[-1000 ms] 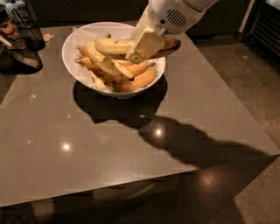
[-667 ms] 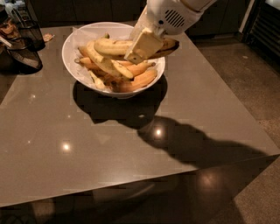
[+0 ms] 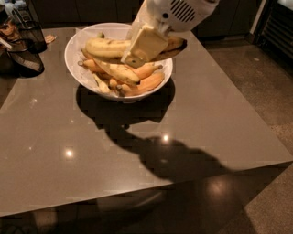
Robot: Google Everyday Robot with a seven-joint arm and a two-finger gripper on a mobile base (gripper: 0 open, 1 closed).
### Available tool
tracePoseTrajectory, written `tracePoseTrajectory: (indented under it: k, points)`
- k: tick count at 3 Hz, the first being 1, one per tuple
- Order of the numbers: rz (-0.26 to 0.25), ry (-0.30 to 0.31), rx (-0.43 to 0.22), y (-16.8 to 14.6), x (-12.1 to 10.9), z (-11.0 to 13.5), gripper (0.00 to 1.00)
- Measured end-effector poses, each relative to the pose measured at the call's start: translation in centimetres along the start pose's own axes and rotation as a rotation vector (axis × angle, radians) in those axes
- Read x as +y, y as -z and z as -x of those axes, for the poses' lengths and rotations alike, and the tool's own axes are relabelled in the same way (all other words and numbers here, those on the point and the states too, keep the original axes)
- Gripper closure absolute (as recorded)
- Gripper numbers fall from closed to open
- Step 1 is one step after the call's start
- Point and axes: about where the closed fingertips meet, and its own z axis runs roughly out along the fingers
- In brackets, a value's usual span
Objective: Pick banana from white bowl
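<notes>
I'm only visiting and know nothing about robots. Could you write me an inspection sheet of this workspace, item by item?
Surface: glossy grey-brown table, with light spots reflected in it.
Job's things: white bowl near the table's far edge, heaped with fruit; the long speckled banana is held in the gripper above the heap, its dark end to the right.
Clutter: other bananas in the bowl; dark mesh baskets at the table's far left corner.
Grippers: gripper low over the bowl, holding the long speckled banana.
Cables: nothing seen.
Surroundings: dark cabinets behind the table, speckled floor on the right.
</notes>
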Motion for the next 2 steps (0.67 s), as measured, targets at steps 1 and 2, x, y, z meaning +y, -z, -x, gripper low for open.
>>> tracePoseTrajectory:
  k: [1,2]
  points:
    - [0.022,-0.002,-0.028,0.5,1.9,0.8,1.00]
    - [0.059,-0.008,-0.073,0.0,3.2,0.9,1.00]
